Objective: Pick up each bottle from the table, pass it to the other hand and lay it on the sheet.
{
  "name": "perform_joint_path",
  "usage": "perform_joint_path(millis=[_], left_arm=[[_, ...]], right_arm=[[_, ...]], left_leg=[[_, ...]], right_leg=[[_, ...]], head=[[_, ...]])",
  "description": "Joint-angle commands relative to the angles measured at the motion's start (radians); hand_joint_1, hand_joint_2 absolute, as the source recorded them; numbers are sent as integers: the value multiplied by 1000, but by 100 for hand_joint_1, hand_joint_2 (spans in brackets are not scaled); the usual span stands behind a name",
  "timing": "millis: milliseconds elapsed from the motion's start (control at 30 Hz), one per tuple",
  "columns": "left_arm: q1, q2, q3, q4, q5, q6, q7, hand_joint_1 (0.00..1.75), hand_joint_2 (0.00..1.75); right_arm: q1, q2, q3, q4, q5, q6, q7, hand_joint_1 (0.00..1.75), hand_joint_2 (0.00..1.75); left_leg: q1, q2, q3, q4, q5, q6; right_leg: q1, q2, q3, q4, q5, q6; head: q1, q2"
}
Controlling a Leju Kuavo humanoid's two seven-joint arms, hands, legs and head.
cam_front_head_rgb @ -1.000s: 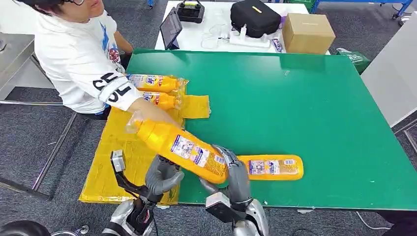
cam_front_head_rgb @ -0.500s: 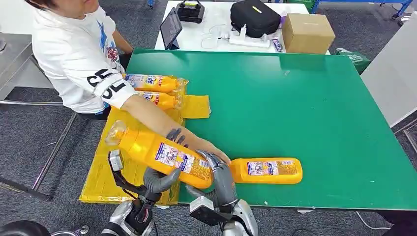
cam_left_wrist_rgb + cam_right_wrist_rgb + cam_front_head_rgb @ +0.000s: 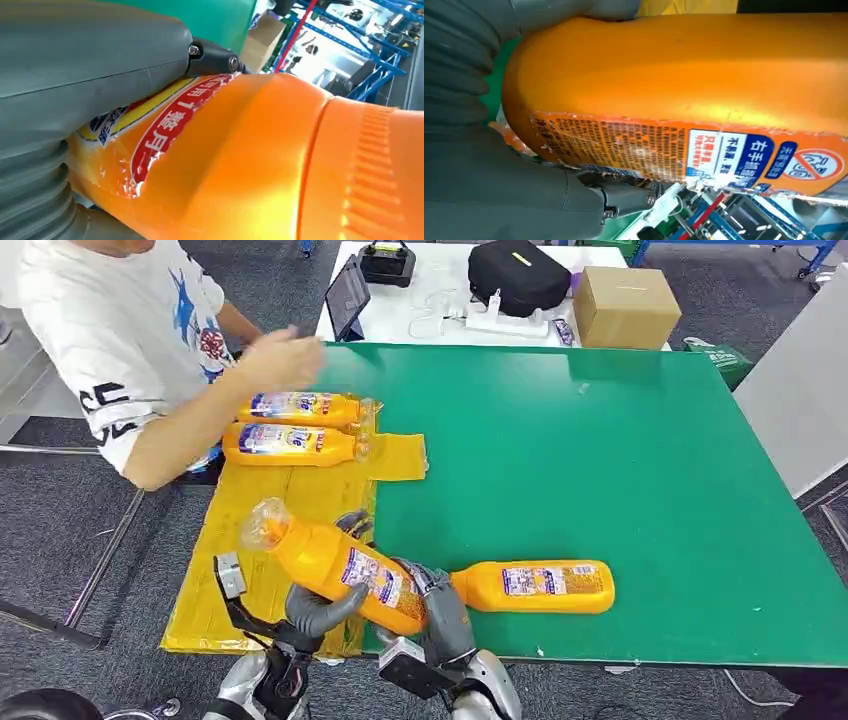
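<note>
Both hands on one bottle, at the near edge of the table. Left hand point(image 3: 318, 608) cups the held bottle point(image 3: 335, 564) from beneath, around mid-body, thumb across the label in the left wrist view; fingers wrapped, not spread. Right hand point(image 3: 440, 612) grips the same bottle at its base end, fingers curled around the flat bottom, thumb point(image 3: 549, 10) pressed on the orange wall in the right wrist view. Which hand bears the load I cannot tell; it looks like the middle of the handover. The held bottle's long axis runs on a slant: cap end raised and pointing away from the right hand, out over the yellow sheet point(image 3: 245, 540); base end low, just beside the neck of a second bottle point(image 3: 535, 586) lying flat on the green table point(image 3: 620, 460). So the sheet lies on the left hand's side of the held bottle, and the left hand is the nearer one to lay it down. Two bottles point(image 3: 295, 425) lie side by side at the sheet's far end, past the held bottle's cap. A person's arm point(image 3: 215, 405) is raised above that pair, apart from the robot's hands. Likely next: right hand lets go, left lowers the bottle onto bare sheet short of the pair.
</note>
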State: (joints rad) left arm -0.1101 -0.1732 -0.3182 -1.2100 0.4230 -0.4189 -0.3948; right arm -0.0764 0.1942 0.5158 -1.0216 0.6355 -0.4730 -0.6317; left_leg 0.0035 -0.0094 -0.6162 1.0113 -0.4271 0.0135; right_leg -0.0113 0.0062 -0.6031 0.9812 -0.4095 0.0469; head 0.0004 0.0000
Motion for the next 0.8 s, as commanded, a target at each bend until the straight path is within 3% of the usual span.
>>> perform_joint_path(millis=[33,200,233,267,300,367,567,600,800], left_arm=[[-46,31,-73,72,-56,-41,-1,175,175],[-50,39,-86,88,-57,-68,-4,175,175],[-47,36,-82,89,-45,-74,-3,175,175],[-43,34,-75,87,-28,-77,5,175,175],[-40,31,-69,83,-19,-74,6,175,175],[-31,33,-44,62,0,-47,10,175,175],[-32,37,-38,57,6,-46,17,175,175],[-31,34,-32,56,7,-41,17,175,175],[-59,-9,107,-20,-189,271,-51,175,175]], right_arm=[[-55,15,31,74,-2,5,-6,175,175],[-63,19,15,62,-5,-31,0,175,175],[-64,22,11,62,-6,-36,2,133,175],[-66,24,7,62,-4,-45,15,0,175],[-67,26,5,61,-14,-29,20,0,0],[-59,11,7,23,-92,104,20,0,0],[-56,4,5,6,-96,113,21,0,0],[-50,2,3,-5,-129,160,17,0,0],[10,-48,-54,-222,-241,302,21,0,0]], left_leg=[[0,0,3,-1,-1,-1],[0,1,3,-1,-1,0],[0,1,4,-1,-1,-1],[1,2,6,-1,-2,-1],[0,2,4,-1,-1,0],[0,2,2,-1,-1,0],[0,0,1,-1,0,0],[0,1,3,-1,-1,0],[1,-1,1,1,-1,0]], right_leg=[[1,-1,3,-1,-1,-1],[0,0,3,-1,0,-1],[1,0,4,-1,-1,-1],[1,1,5,-1,-1,-2],[0,1,4,-1,-1,-1],[0,1,2,0,0,-1],[0,0,1,0,0,-1],[1,0,3,-1,-1,-1],[1,-2,2,0,-1,-1]], head=[[0,0],[0,0],[0,0],[0,0],[0,0],[0,0],[0,0],[0,0],[0,0]])
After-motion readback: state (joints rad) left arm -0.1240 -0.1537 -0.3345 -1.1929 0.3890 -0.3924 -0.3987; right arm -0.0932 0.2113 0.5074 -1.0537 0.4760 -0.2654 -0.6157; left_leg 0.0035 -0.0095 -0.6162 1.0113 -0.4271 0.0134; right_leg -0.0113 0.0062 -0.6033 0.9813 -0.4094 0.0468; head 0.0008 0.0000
